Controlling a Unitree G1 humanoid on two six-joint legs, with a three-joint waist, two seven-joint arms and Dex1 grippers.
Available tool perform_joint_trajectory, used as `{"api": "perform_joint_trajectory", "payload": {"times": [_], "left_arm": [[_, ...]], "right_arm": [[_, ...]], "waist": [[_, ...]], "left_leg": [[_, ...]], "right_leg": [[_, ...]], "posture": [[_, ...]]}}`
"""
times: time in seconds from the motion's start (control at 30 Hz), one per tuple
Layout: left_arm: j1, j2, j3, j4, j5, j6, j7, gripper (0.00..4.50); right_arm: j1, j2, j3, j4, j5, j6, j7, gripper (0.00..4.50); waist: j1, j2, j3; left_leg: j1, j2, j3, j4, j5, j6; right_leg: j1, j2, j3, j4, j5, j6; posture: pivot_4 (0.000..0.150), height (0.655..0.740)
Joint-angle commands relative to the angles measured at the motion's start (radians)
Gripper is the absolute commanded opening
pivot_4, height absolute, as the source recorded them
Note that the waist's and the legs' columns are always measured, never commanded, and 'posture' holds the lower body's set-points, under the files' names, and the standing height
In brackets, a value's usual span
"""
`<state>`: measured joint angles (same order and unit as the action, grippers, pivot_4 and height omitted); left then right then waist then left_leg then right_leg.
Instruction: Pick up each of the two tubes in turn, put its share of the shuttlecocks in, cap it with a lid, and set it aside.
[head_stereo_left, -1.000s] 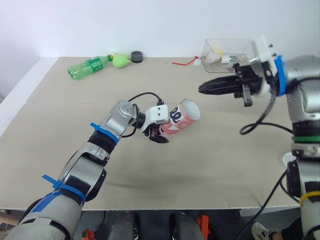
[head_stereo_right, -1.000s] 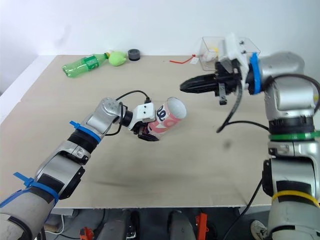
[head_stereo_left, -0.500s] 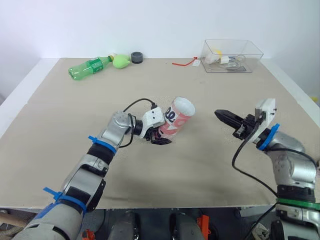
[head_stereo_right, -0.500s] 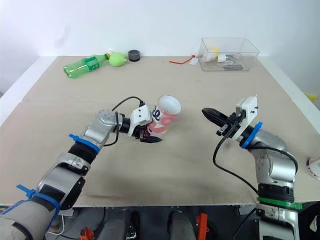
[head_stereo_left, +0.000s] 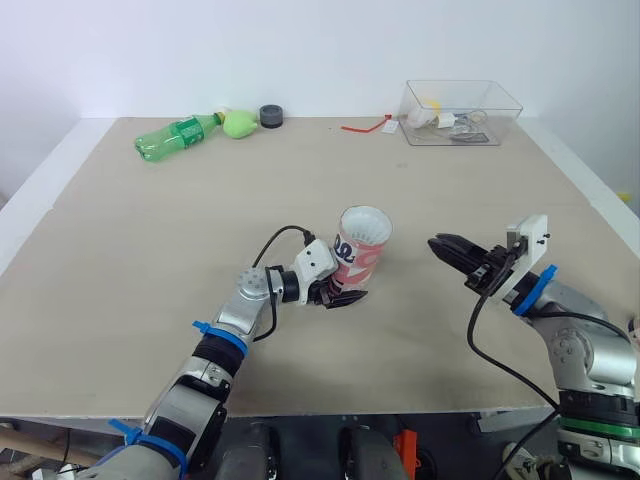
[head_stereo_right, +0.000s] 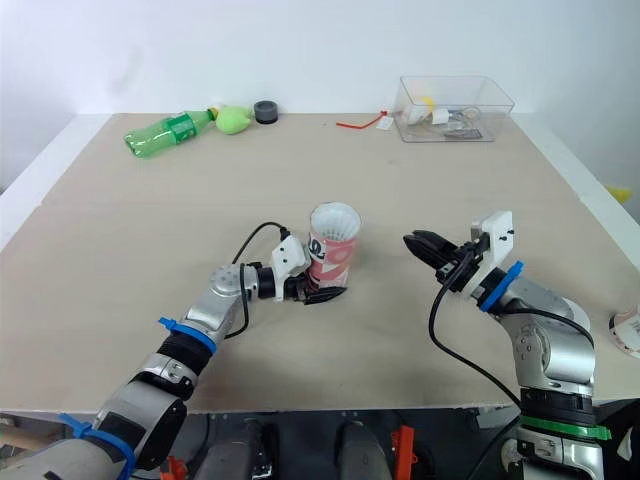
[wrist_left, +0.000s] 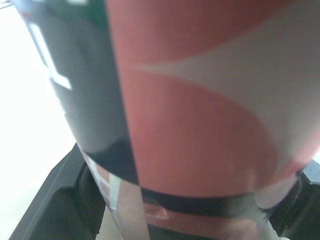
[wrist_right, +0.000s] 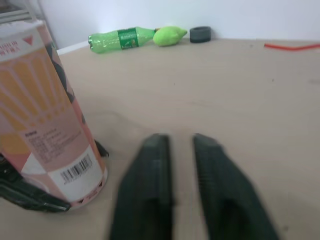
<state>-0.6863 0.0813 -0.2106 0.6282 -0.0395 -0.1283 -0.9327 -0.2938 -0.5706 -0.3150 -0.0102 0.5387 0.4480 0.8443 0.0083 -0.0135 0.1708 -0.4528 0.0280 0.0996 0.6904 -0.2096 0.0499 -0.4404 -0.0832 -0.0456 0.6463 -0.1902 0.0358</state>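
Scene: a pale tan bench (head_stereo_left: 150, 250) seen from above, with two robot arms reaching in from 6 o'clock.
Shuttlecock tube: a pink, white and black printed tube (head_stereo_left: 358, 258) stands near the middle of the bench, close to upright with a slight lean, its open white mouth facing up. Its inside can be seen.
Left claw: the left claw (head_stereo_left: 338, 295) is pinching the tube low down by its base, a black finger on either side.
Right claw: the right claw (head_stereo_left: 436, 243) hangs low over the bench at 3 o'clock from the tube, near it but apart. Its fingers point toward the tube, spread by a narrow gap and holding nothing.
Far left: at 11 o'clock a green plastic bottle (head_stereo_left: 180, 133) lies on its side. A lime-green pear-shaped object (head_stereo_left: 241, 122) lies at its cap end, and a dark grey round cap (head_stereo_left: 272, 115) sits just beside that.
Far right: at 1 o'clock a clear plastic box (head_stereo_left: 508, 115) holds small white and yellow items too small to name. A thin red strip (head_stereo_left: 365, 125) lies just left of it.
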Motion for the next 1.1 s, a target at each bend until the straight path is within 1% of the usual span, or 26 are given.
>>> {"api": "perform_joint_trajectory", "payload": {"times": [0.03, 0.07, 0.1, 0.13, 0.2, 0.33, 0.47, 0.5, 0.7, 0.77, 0.93, 1.1], "left_arm": [[0.023, -0.013, -0.006, -0.059, -0.009, -0.009, 0.019, 3.65], [0.031, -0.014, -0.008, -0.070, -0.014, 0.000, 0.018, 3.65], [0.040, -0.014, -0.011, -0.083, -0.015, 0.002, 0.016, 3.65], [0.048, -0.015, -0.013, -0.093, -0.020, 0.007, 0.010, 3.65], [0.064, -0.011, -0.017, -0.114, -0.036, 0.019, -0.018, 3.65], [0.073, 0.016, -0.041, -0.142, -0.047, 0.028, -0.086, 3.65], [0.055, 0.019, -0.044, -0.147, -0.065, 0.047, -0.118, 3.65], [0.051, 0.016, -0.045, -0.146, -0.064, 0.048, -0.119, 3.65], [0.051, -0.008, -0.070, -0.146, -0.056, 0.053, -0.119, 3.65], [0.057, -0.017, -0.078, -0.150, -0.058, 0.056, -0.119, 3.65], [0.069, -0.034, -0.092, -0.163, -0.060, 0.062, -0.116, 3.65], [0.076, -0.043, -0.098, -0.172, -0.069, 0.063, -0.112, 3.65]], "right_arm": [[-0.001, -0.023, -0.052, -0.050, 0.044, 0.024, -0.030, 2.81], [0.001, -0.028, -0.056, -0.048, 0.039, 0.020, -0.035, 2.95], [0.006, -0.037, -0.064, -0.046, 0.036, 0.030, -0.051, 3.44], [0.011, -0.045, -0.069, -0.048, 0.032, 0.037, -0.062, 3.82], [0.022, -0.065, -0.086, -0.061, 0.029, 0.056, -0.094, 4.46], [0.049, -0.157, -0.125, -0.115, 0.042, 0.168, -0.150, 4.46], [0.067, -0.252, -0.186, -0.146, 0.130, 0.310, -0.124, 4.46], [0.081, -0.275, -0.199, -0.142, 0.138, 0.330, -0.112, 4.46], [0.319, -0.504, -0.220, -0.101, -0.004, 0.267, 0.066, 4.46], [0.372, -0.575, -0.224, -0.069, -0.040, 0.276, 0.108, 4.46], [0.366, -0.659, -0.193, 0.057, -0.098, 0.258, 0.166, 4.46], [0.300, -0.697, -0.111, 0.172, -0.141, 0.241, 0.212, 4.46]], "waist": [[0.000, 0.000, 0.000], [0.000, 0.000, 0.000], [0.000, 0.000, 0.000], [0.000, 0.000, 0.000], [0.000, 0.000, 0.000], [0.001, 0.000, 0.000], [0.001, 0.000, 0.000], [0.001, 0.000, 0.000], [0.007, 0.002, -0.001], [0.004, 0.002, -0.001], [0.001, 0.000, 0.000], [-0.001, 0.000, 0.000]], "left_leg": [[0.000, 0.000, 0.000, 0.000, 0.000, 0.000], [0.000, 0.000, 0.000, 0.000, 0.000, 0.000], [0.000, 0.000, 0.000, 0.000, 0.000, 0.000], [0.000, 0.000, 0.000, 0.000, 0.000, 0.000], [0.000, 0.000, 0.000, 0.000, 0.000, 0.000], [0.000, 0.000, 0.000, 0.000, 0.000, 0.000], [0.000, 0.000, 0.000, 0.000, 0.000, 0.000], [0.000, 0.000, 0.000, 0.000, 0.000, 0.000], [-0.001, -0.001, 0.000, 0.000, 0.000, 0.001], [-0.001, -0.002, 0.001, -0.001, 0.000, 0.002], [0.001, -0.002, 0.002, 0.000, 0.000, 0.002], [0.003, -0.001, 0.001, 0.000, 0.000, 0.003]], "right_leg": [[0.000, 0.000, 0.000, 0.000, 0.000, 0.000], [0.000, 0.000, 0.000, 0.000, 0.000, 0.000], [0.000, 0.000, 0.000, 0.000, 0.000, 0.000], [0.000, 0.000, 0.000, 0.000, 0.000, 0.000], [0.000, 0.000, 0.000, 0.000, 0.000, 0.000], [0.000, 0.000, 0.000, 0.000, -0.001, -0.002], [0.000, 0.000, 0.000, 0.000, -0.002, -0.002], [0.000, 0.000, 0.000, -0.001, -0.003, 0.001], [0.000, 0.000, 0.001, -0.002, -0.004, 0.002], [0.001, -0.001, 0.002, -0.003, -0.005, 0.004], [0.001, -0.001, 0.003, -0.003, -0.004, 0.005], [0.001, 0.002, 0.005, -0.003, -0.003, 0.004]], "posture": [[0.150, 0.7400], [0.150, 0.7400], [0.150, 0.7400], [0.150, 0.7400], [0.150, 0.7400], [0.150, 0.7400], [0.150, 0.7400], [0.150, 0.7400], [0.150, 0.7400], [0.150, 0.7400], [0.150, 0.7400], [0.150, 0.7400]]}}
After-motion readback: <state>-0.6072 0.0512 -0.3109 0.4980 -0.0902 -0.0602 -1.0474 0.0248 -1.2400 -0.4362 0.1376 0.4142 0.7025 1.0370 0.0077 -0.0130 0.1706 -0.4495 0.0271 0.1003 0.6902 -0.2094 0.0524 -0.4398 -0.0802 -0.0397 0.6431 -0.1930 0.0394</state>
